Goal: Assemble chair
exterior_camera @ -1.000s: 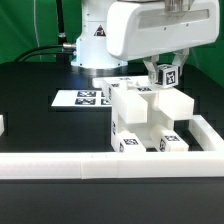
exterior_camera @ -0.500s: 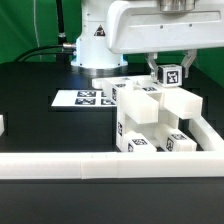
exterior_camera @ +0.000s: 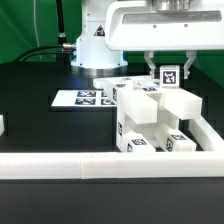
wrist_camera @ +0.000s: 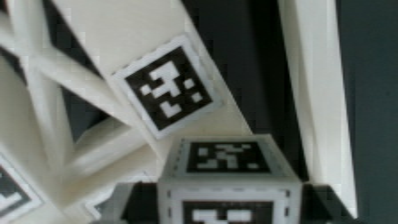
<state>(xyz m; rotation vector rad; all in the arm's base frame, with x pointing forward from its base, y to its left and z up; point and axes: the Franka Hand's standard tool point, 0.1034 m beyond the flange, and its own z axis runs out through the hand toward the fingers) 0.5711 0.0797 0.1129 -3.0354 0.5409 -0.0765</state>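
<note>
The partly built white chair (exterior_camera: 150, 118) stands against the border rail at the exterior view's right, tags on its blocks. My gripper (exterior_camera: 168, 70) hangs just above its top and is shut on a small white tagged post (exterior_camera: 169, 76), held upright over the chair's upper block. In the wrist view the post (wrist_camera: 224, 170) sits between the dark fingers (wrist_camera: 135, 200), its tagged faces showing. Below it lies a cross-braced chair side (wrist_camera: 107, 90) with a large tag (wrist_camera: 169, 85).
The marker board (exterior_camera: 85, 98) lies flat on the black table at centre left. A long low white border rail (exterior_camera: 90, 166) runs along the front and up the right side. A small white piece (exterior_camera: 2, 124) sits at the left edge. The robot base (exterior_camera: 95, 45) stands behind.
The gripper with the post has shifted slightly to the exterior view's right and settled above the chair's top. The chair seems to have shifted a little to the right early on.
</note>
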